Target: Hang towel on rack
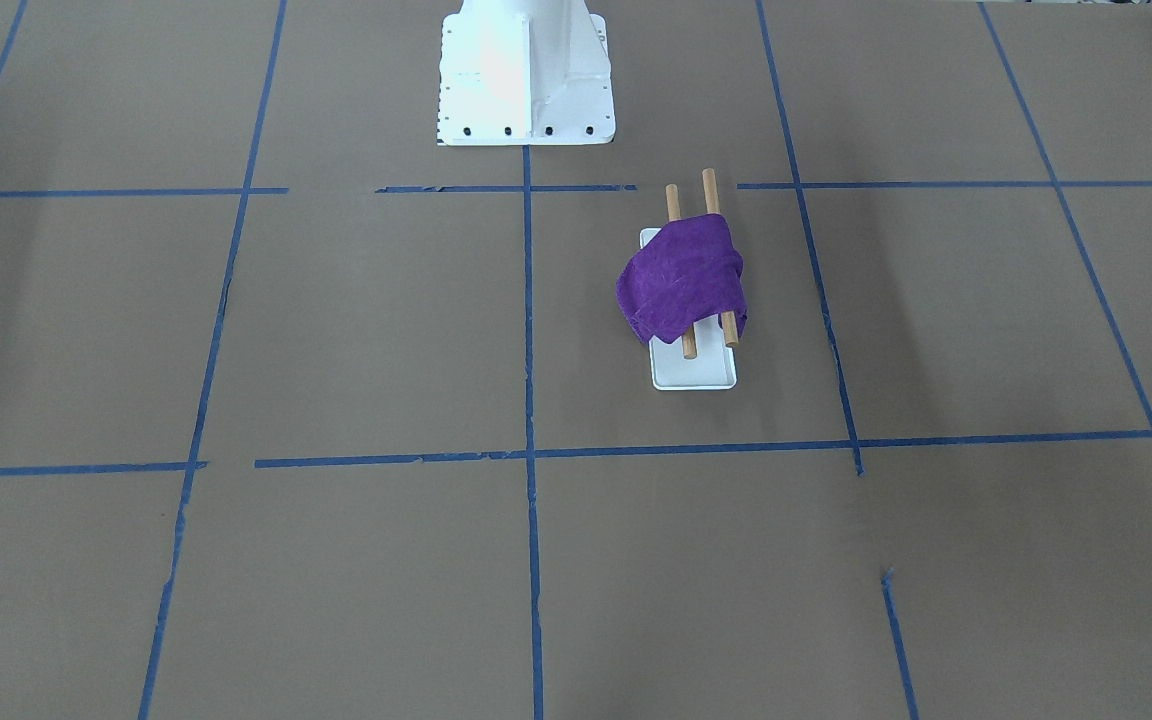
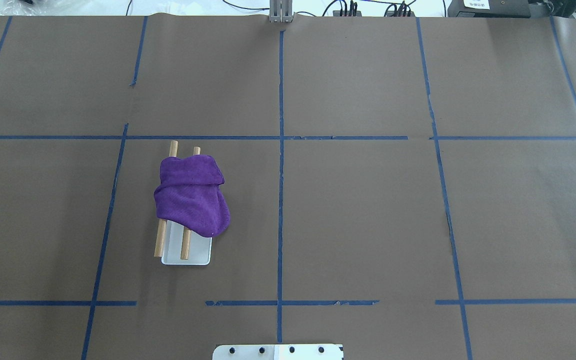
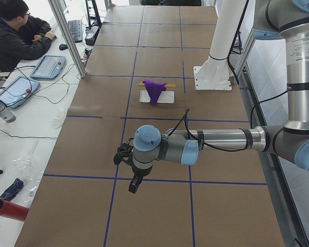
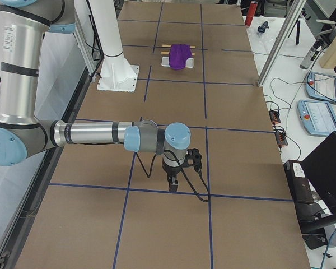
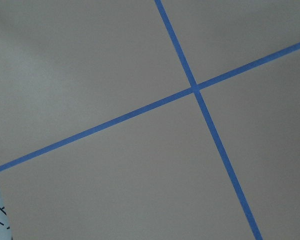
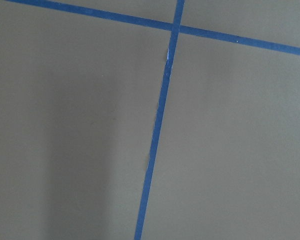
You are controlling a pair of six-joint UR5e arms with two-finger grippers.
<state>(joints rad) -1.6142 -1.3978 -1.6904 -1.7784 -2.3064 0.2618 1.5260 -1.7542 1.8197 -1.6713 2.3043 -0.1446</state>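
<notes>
A purple towel (image 1: 681,280) lies draped over the two wooden dowels (image 1: 708,190) of the small rack, whose white base (image 1: 696,372) sticks out beneath. In the overhead view the towel (image 2: 190,197) covers the dowels' middle, and the base (image 2: 195,252) shows at the near end. No gripper touches the towel or the rack. My left gripper (image 3: 134,184) hangs over bare table far from the rack, seen only from the side. My right gripper (image 4: 172,184) does the same at the other end. I cannot tell whether either is open or shut.
The big white bolted robot pedestal (image 1: 526,80) stands behind the rack. Blue tape lines (image 2: 280,150) cross the brown table cover. An operator (image 3: 15,36) sits at a side desk with tablets and cables. Both wrist views show table and tape, the left one also a pale strip with black marks at its edge.
</notes>
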